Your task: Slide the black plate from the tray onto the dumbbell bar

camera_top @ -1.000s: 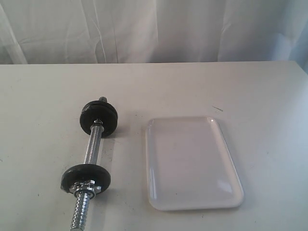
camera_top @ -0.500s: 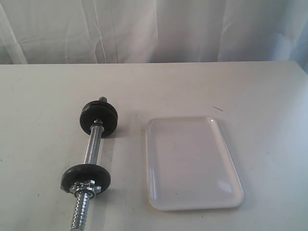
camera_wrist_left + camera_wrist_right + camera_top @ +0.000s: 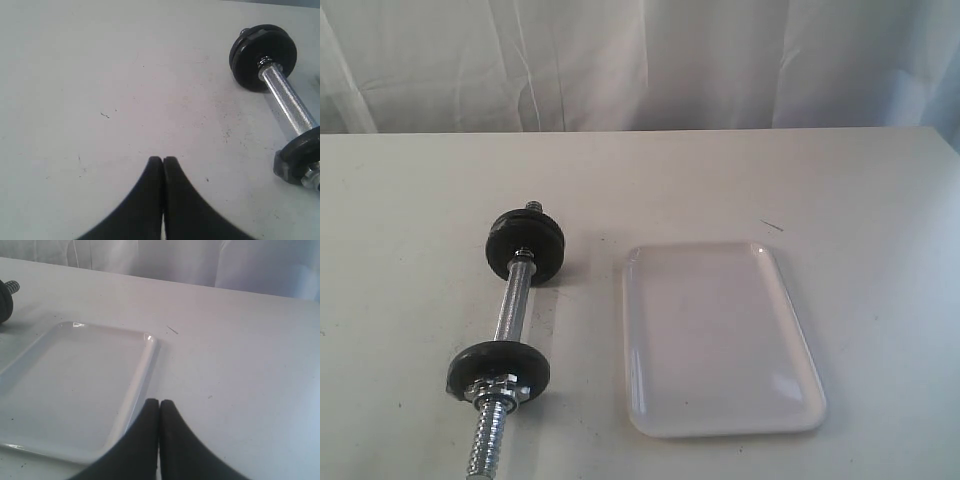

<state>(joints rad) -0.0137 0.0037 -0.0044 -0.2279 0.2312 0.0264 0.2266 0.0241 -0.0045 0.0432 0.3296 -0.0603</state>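
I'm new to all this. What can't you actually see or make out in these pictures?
- Exterior view: the near threaded end of the bar is cut off by the bottom edge; the arms are out of frame.
- Left wrist view: only the tips of the shut left gripper show; the bar's near end runs off the edge.
- Right wrist view: the shut right gripper covers part of the rim of the tray; the bar is almost wholly out of frame.

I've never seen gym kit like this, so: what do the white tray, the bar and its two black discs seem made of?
The tray: probably glossy plastic, given the bright glints on its rim. The dumbbell bar: shiny chromed metal, textured middle, threaded end. The far black disc and near black disc: matte, perhaps coated iron or rubber; unclear.
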